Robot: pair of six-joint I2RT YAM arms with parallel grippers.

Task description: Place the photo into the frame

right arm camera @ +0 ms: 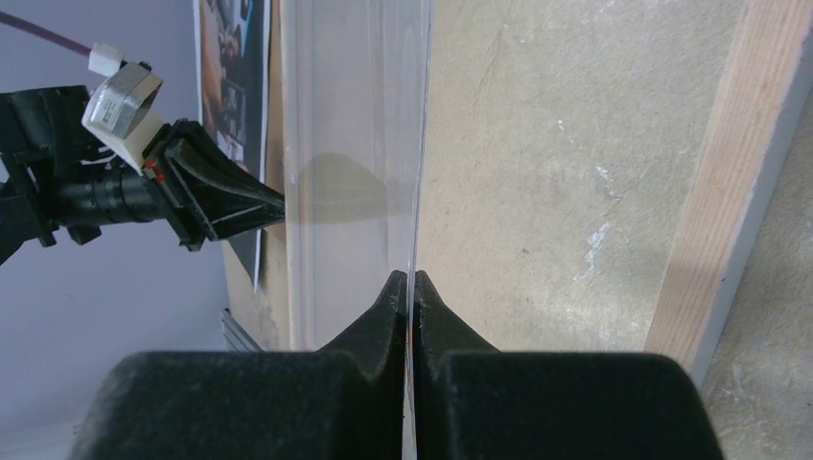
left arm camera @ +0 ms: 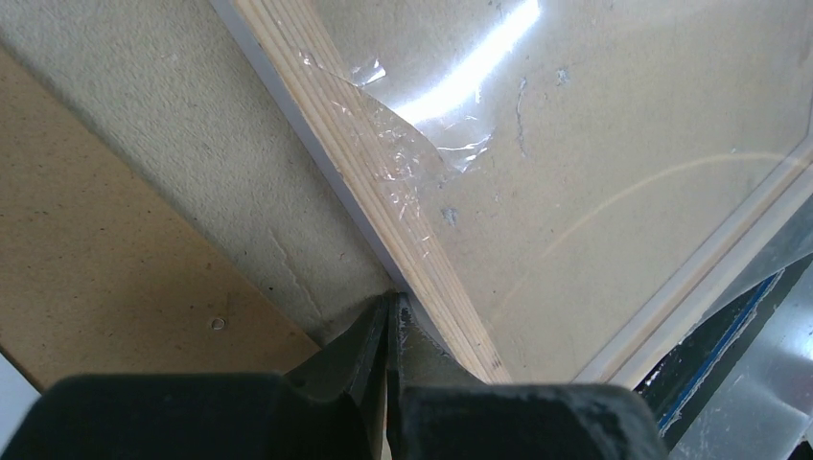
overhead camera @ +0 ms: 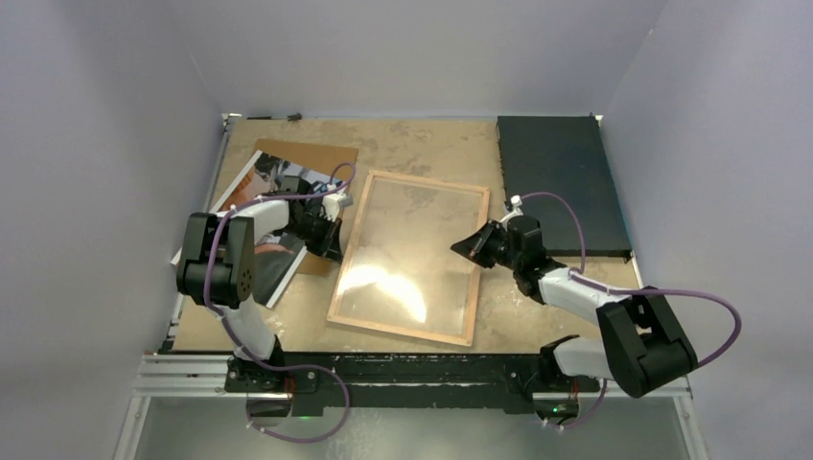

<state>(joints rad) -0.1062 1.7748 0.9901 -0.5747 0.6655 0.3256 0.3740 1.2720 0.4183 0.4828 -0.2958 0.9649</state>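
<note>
Two grippers work over a scuffed tan table (overhead camera: 422, 144) between pale walls (overhead camera: 403, 48). The left gripper (left arm camera: 391, 302), fingers together, touches the frame (left arm camera: 383, 182), with the photo (overhead camera: 273, 177) behind it. The right gripper (right arm camera: 410, 280) pinches a clear sheet (right arm camera: 355, 115).

A tan fibreboard table (overhead camera: 422, 144) filled the middle of the scene, its surface scuffed with pale patches. A black mat (overhead camera: 561, 182) lay flat in the far right corner, its long side running along the table's right edge. A plain brown board (overhead camera: 312, 155) lay at the far left, slightly askew. Grey walls (overhead camera: 412, 48) enclosed three sides. A metal rail (overhead camera: 192, 369) ran along the near edge.
</note>
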